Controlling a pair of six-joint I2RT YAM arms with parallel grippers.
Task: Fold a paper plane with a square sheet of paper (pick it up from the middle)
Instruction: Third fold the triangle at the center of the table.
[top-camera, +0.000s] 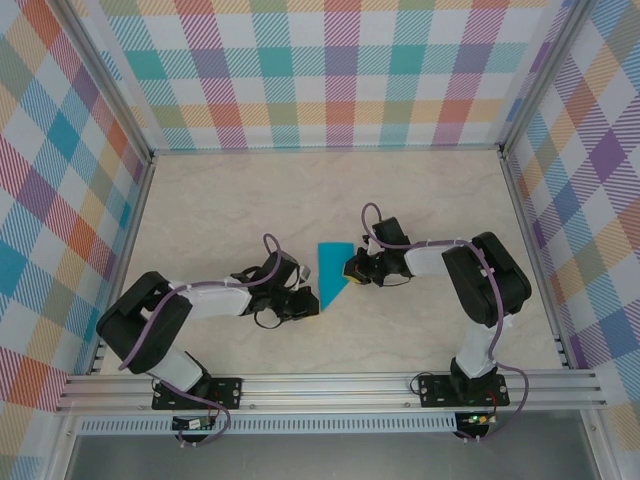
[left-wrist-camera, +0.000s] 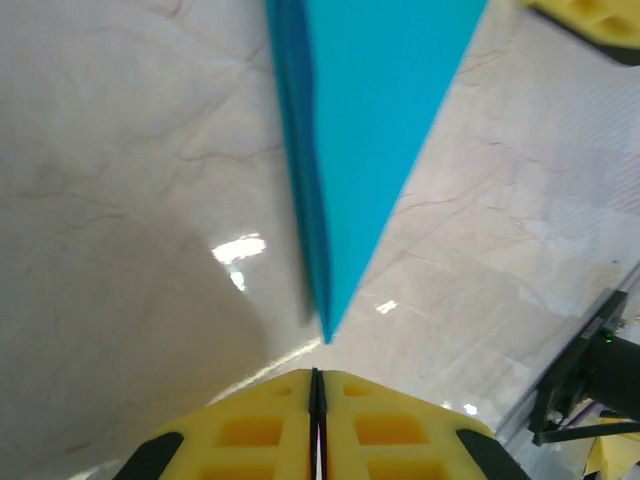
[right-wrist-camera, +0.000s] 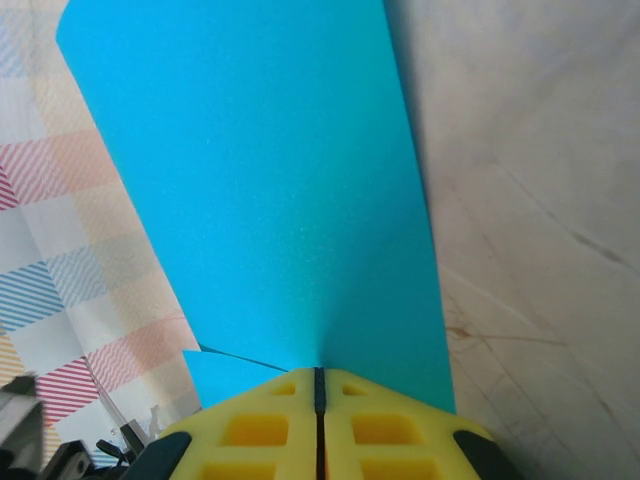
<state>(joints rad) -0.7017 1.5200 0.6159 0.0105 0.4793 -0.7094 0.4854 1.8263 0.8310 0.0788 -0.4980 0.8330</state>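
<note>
While right end effector pinches it — paper plane shows layers.

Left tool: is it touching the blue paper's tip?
Apart. The left wrist view shows bare table between the tip of the blue paper and the nearly shut left tool.

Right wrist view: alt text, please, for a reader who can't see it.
The right gripper, yellow fingers shut, pinches the near edge of a teal paper that fans up across the middle. Pale marbled table lies to the right, a checked wall to the left.
</note>
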